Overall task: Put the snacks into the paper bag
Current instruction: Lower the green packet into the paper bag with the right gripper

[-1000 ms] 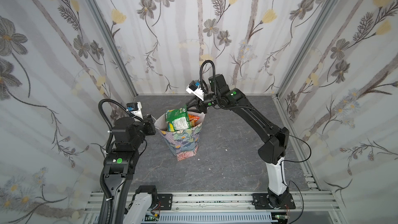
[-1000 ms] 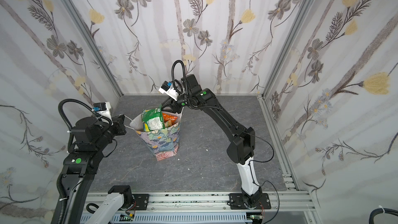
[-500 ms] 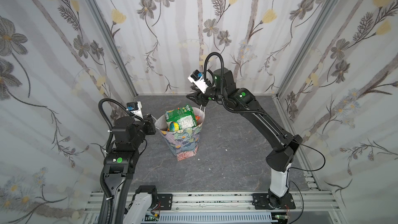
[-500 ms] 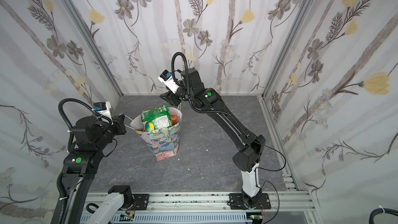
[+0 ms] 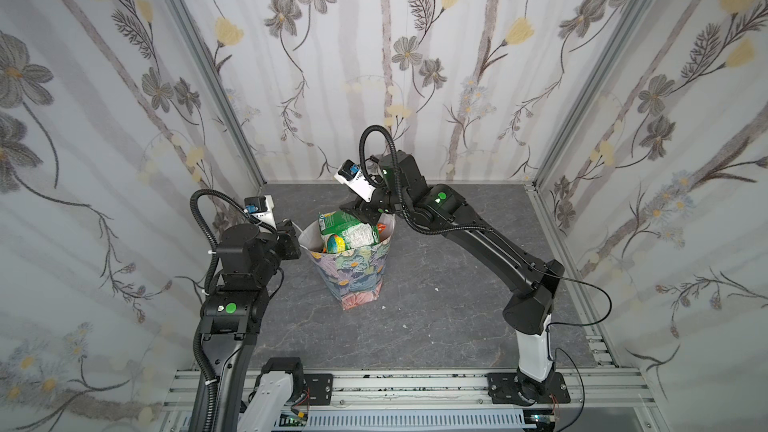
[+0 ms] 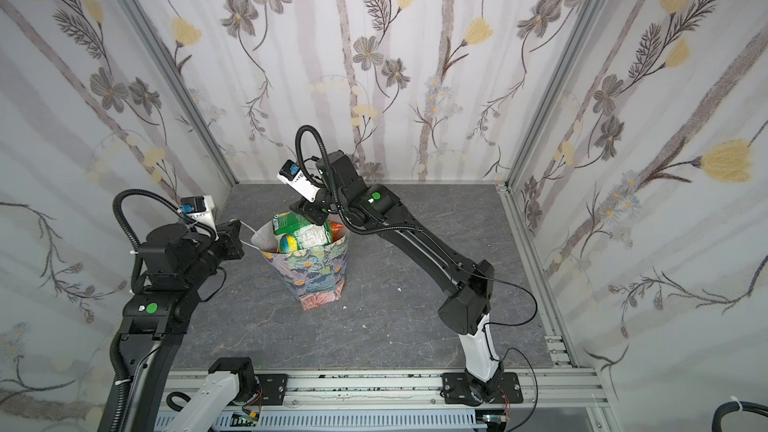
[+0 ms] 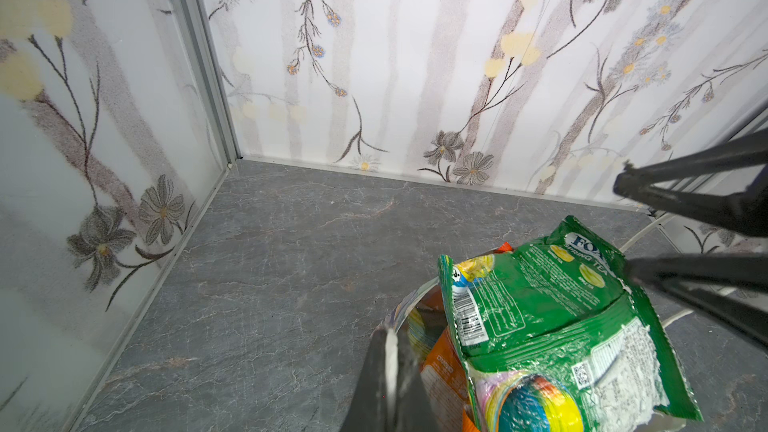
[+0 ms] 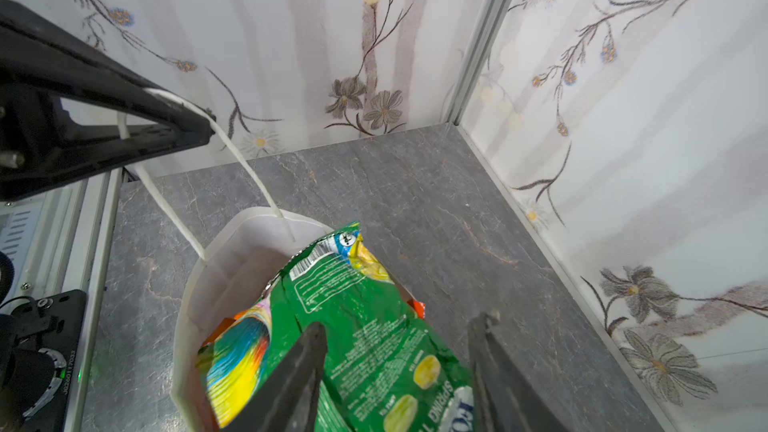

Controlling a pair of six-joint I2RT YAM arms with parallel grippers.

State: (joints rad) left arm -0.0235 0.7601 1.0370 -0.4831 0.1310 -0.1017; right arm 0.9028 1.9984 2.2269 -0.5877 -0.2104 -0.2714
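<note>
Bright, diffuse light; shadows on the floor (image 5: 436, 326) are faint. Both top views bow the wall posts (image 5: 210, 72) near their edges. In the left wrist view the close fingers (image 7: 368, 388) blur.

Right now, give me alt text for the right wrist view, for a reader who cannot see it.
A green FOX'S packet tops the stuffed paper bag, the right gripper poised over it with jaws open. The left gripper, jaws shut, holds the bag's white cord handle taut.
</note>
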